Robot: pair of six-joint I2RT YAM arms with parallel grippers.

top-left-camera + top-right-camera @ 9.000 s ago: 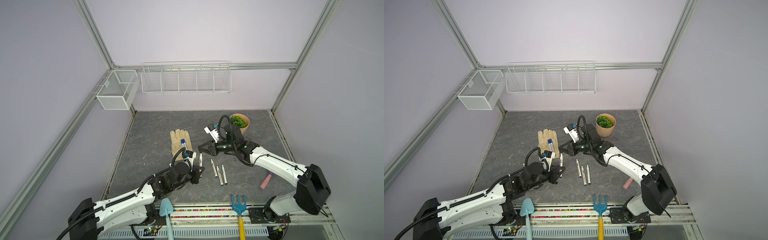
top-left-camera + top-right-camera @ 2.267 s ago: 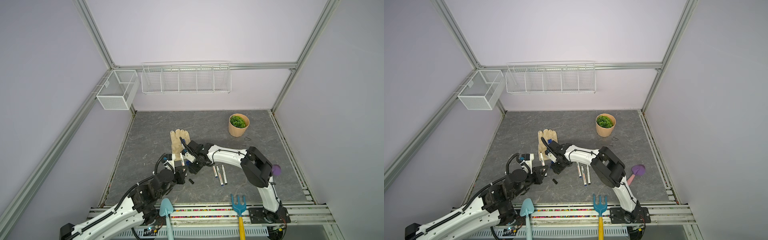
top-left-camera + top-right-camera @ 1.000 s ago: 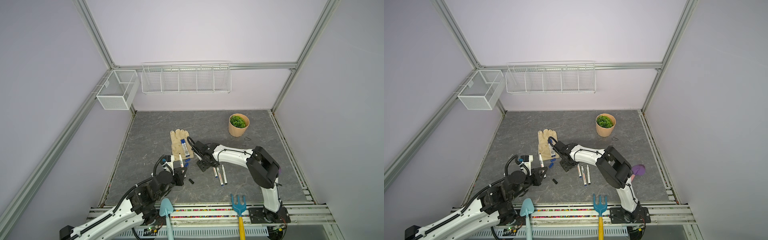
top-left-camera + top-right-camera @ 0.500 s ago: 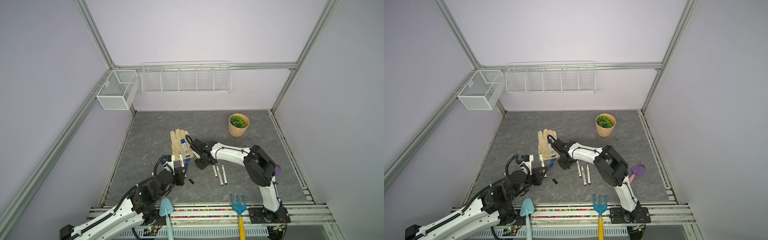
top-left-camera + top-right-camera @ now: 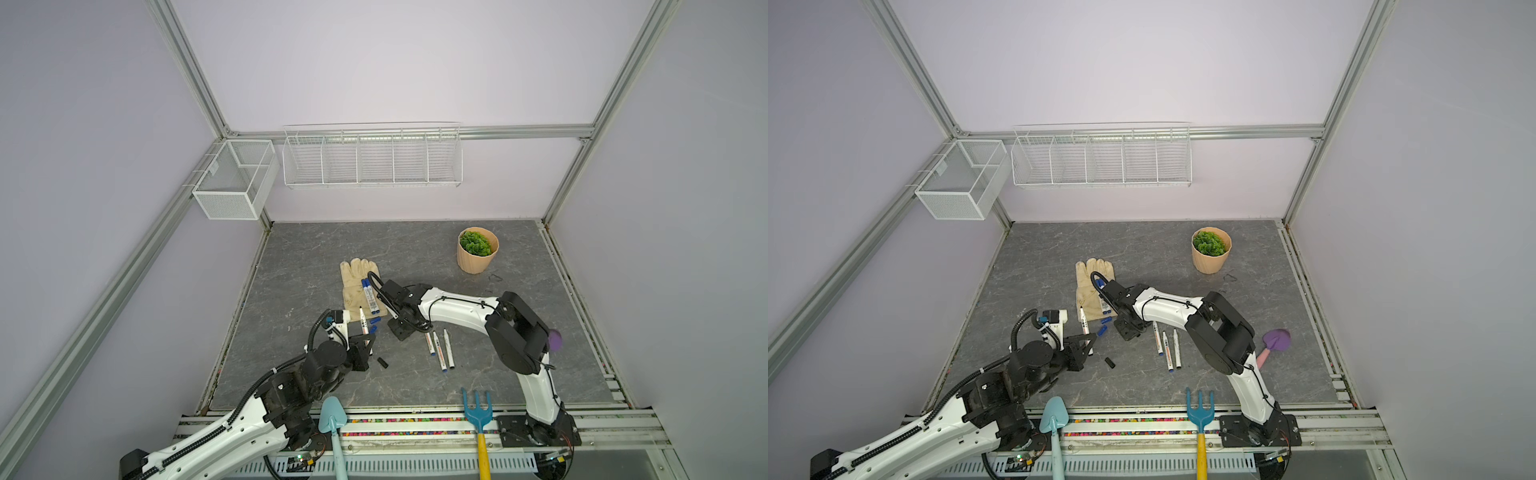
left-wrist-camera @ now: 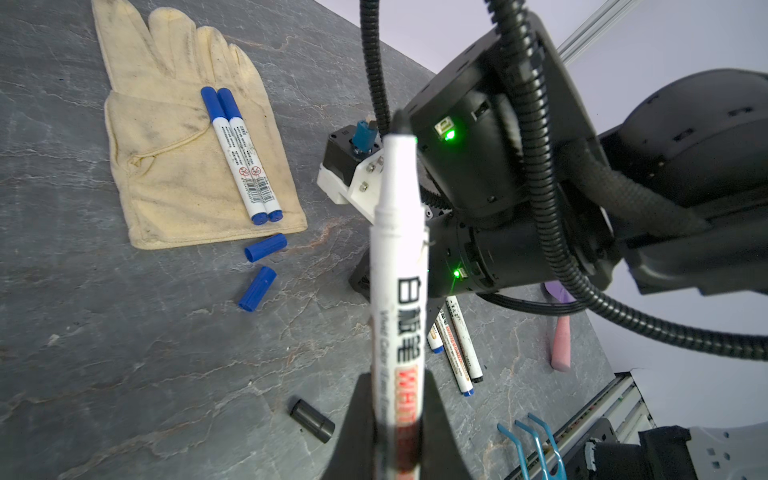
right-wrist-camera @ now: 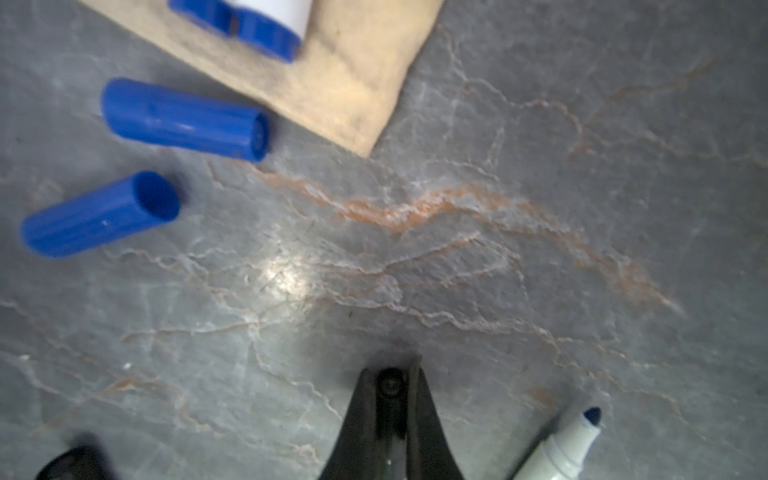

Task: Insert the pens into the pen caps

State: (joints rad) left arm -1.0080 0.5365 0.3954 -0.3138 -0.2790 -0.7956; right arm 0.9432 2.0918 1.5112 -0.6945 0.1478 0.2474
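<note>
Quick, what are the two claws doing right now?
Left claw: closed, holding a white pen.
Right claw: closed, pinching what looks like a small black cap.

bench [image 5: 311, 266]: dark grey stone pattern, pale and rust-orange veins.
glove [image 6: 166, 166]: cream-yellow, grey smudges.
capped pens [image 6: 239, 153]: white, blue caps and end plugs, barcode print.
loose caps [image 7: 183, 120]: blue.
bench cap [image 6: 311, 420]: black.
gripped cap [image 7: 390, 382]: glossy black.
held pen [image 6: 399, 266]: white, black lettering, red band.
rake [image 5: 478, 409]: blue, yellow handle.
</note>
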